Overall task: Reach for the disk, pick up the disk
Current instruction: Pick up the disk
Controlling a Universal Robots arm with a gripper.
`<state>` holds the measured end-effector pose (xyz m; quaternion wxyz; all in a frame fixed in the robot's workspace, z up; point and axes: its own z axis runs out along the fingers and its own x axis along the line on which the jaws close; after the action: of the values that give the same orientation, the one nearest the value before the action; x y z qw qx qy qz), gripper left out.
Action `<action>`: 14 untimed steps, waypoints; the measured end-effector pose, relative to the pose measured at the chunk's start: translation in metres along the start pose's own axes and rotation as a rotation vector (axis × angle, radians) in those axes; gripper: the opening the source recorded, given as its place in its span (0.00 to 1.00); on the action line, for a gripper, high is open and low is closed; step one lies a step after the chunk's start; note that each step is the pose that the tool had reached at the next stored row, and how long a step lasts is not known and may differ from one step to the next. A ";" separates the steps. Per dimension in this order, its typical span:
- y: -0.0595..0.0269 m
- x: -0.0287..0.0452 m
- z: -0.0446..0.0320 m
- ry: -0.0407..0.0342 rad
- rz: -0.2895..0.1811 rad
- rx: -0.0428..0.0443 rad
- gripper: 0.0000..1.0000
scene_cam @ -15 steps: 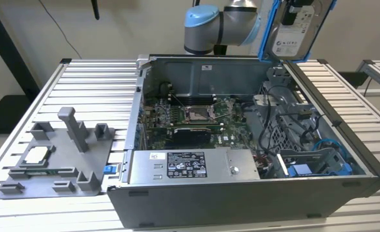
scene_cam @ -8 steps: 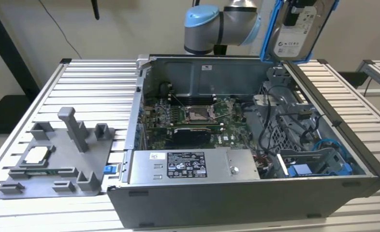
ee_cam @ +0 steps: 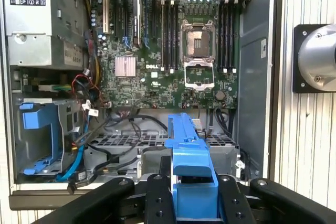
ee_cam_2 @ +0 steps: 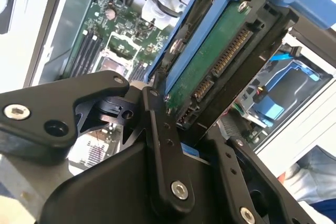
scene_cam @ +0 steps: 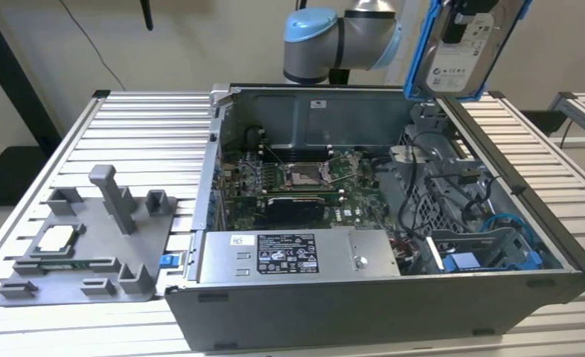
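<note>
Disk [scene_cam: 464, 52] top beyond frame edge

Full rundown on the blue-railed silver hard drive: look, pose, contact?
The silver metal hard drive with a white label and bright blue plastic rails hangs above the open grey computer case, near its far corner on the exterior view's right, held steeply on edge. The second wrist view shows its green circuit board and connector pins. The black gripper clamps it between its fingers.
</note>
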<state>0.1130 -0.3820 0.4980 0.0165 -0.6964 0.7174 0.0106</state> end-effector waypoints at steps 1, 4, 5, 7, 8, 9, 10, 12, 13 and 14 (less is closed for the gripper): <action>-0.0001 0.0021 -0.0001 0.0001 0.000 0.0000 0.00; -0.0003 0.0078 -0.0001 0.0000 0.000 0.0000 0.00; -0.0003 0.0098 -0.0001 0.0000 0.000 0.0000 0.00; -0.0005 0.0143 0.0000 0.0000 0.000 0.0000 0.00; -0.0006 0.0167 -0.0001 -0.0001 0.000 0.0000 0.00; -0.0006 0.0192 -0.0001 0.0001 0.000 0.0000 0.00; -0.0007 0.0217 -0.0002 0.0001 0.000 0.0000 0.00; -0.0008 0.0267 -0.0002 0.0000 0.000 0.0000 0.00; -0.0009 0.0294 -0.0003 0.0000 0.000 0.0000 0.00; -0.0010 0.0319 -0.0004 0.0001 0.000 0.0000 0.00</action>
<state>0.1131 -0.4139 0.4972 0.0164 -0.6963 0.7175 0.0105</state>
